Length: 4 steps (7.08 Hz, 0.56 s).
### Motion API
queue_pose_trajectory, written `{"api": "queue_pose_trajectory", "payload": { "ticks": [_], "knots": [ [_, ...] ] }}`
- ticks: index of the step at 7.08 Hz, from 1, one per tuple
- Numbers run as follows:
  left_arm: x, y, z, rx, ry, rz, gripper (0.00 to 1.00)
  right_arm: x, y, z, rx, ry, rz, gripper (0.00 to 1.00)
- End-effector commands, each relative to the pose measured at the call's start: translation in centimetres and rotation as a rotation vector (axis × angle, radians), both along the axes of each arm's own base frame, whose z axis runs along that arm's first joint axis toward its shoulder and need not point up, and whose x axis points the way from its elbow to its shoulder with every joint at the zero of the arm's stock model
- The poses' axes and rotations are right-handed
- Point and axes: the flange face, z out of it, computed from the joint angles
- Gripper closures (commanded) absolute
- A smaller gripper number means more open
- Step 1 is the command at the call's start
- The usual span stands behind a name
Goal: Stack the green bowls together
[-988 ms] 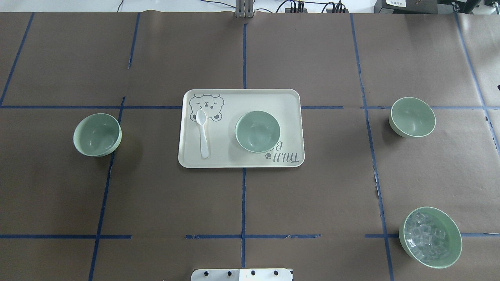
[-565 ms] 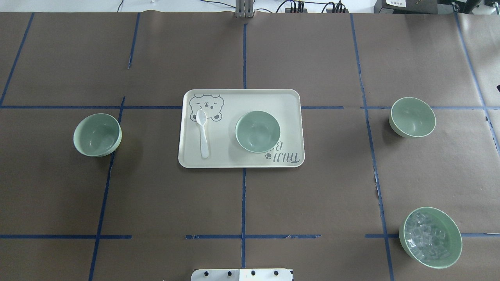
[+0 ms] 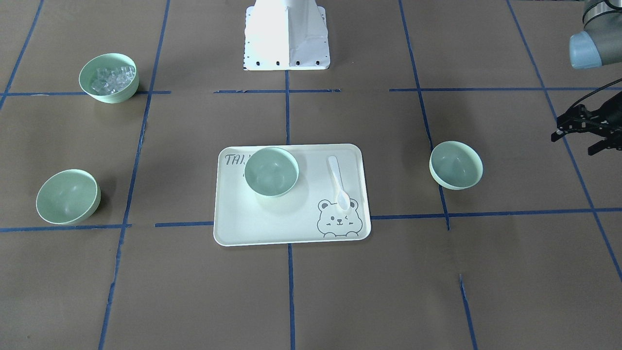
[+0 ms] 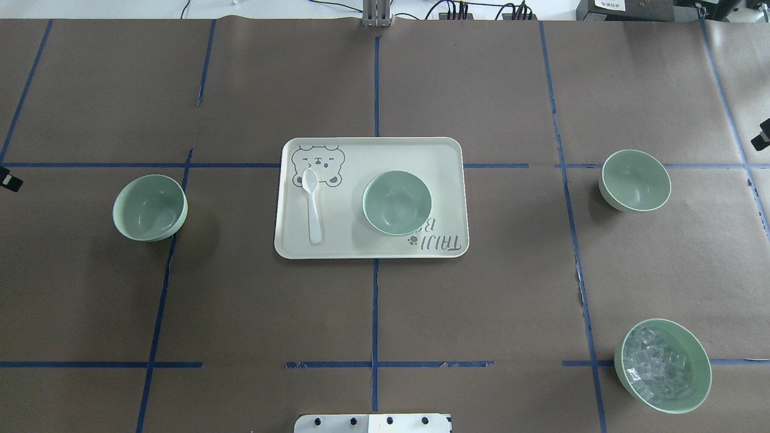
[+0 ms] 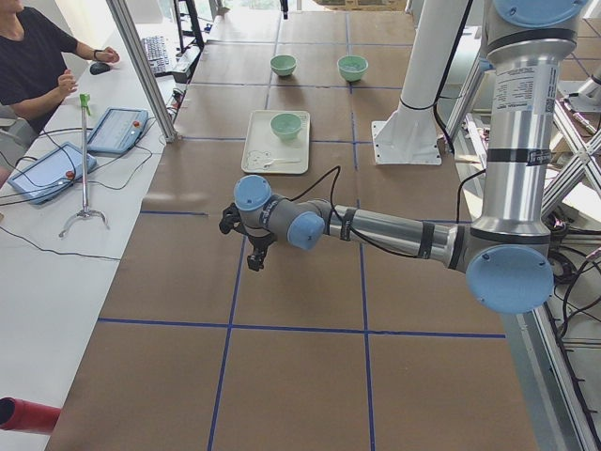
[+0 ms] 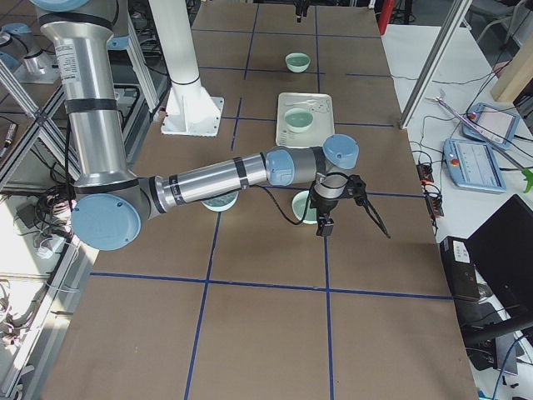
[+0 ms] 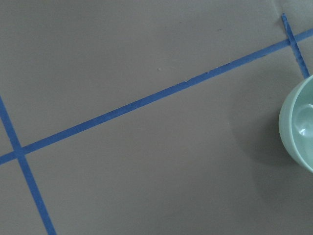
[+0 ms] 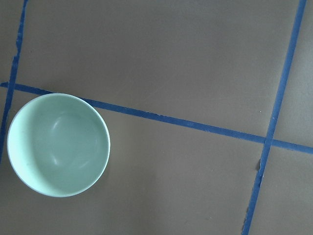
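Observation:
Three pale green bowls stand apart and upright. One (image 4: 150, 208) is on the table's left, one (image 4: 396, 202) sits on the cream tray (image 4: 373, 253), and one (image 4: 636, 180) is on the right. My left gripper (image 3: 576, 143) hovers open and empty beyond the left bowl (image 3: 456, 164); only a fingertip (image 4: 11, 180) reaches the overhead view. The left wrist view catches that bowl (image 7: 301, 132) at its right edge. My right gripper (image 6: 354, 233) hovers with fingers spread, empty, outward of the right bowl (image 8: 58, 144).
A white spoon (image 4: 312, 207) lies on the tray beside the bear drawing. A same-coloured bowl with clear cubes (image 4: 663, 365) stands near right, close to the robot base (image 4: 373, 423). Blue tape lines cross the brown table cover. An operator sits at a side desk (image 5: 38, 56).
The left arm has moved inward, the right only very slightly: a left fingertip now shows at the overhead view's left edge and more of the right gripper at its right edge. The bowls have not moved.

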Motion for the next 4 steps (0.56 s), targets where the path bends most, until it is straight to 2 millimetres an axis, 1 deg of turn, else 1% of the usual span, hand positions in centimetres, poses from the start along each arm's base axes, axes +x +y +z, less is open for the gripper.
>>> {"api": "queue_pose_trajectory", "payload": {
  "ticks": [1, 2, 3, 4],
  "knots": [
    [5.6, -0.4, -2.6, -0.079, -0.033, -0.106, 0.00, -1.3, -0.1, -0.2, 0.015, -0.003, -0.019, 0.00],
    [7.5, -0.6, -3.4, -0.089, -0.044, -0.123, 0.00, -1.4, -0.1, -0.2, 0.014, -0.003, -0.022, 0.00],
    [10.5, -0.9, -4.7, -0.112, -0.054, -0.149, 0.00, -1.9, 0.0, -0.2, 0.014, -0.003, -0.032, 0.00],
    [12.6, -0.9, -5.4, -0.134, -0.049, -0.147, 0.02, -2.0, 0.0, -0.2, 0.015, -0.003, -0.034, 0.00]
  ]
}}
